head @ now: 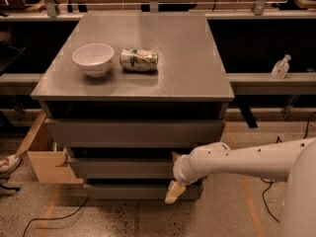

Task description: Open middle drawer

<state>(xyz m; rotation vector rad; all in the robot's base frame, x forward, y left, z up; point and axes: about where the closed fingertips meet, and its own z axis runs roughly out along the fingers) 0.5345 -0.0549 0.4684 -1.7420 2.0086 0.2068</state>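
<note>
The grey cabinet (148, 48) has three handle-less drawers. The middle drawer (123, 168) is the second flat front, with a dark gap above it. My gripper (174, 189) is at the end of the white arm (237, 159), which reaches in from the right. It hangs in front of the right part of the middle drawer's lower edge, over the lowest drawer (133, 190), with its cream tip pointing down. The top drawer (133, 131) sits above, wider and taller.
A white bowl (93, 58) and a green can (139, 59) lying on its side rest on the cabinet top. A cardboard box (42, 154) stands on the floor at the left. A clear bottle (280, 66) stands on the right ledge. Cables lie on the floor.
</note>
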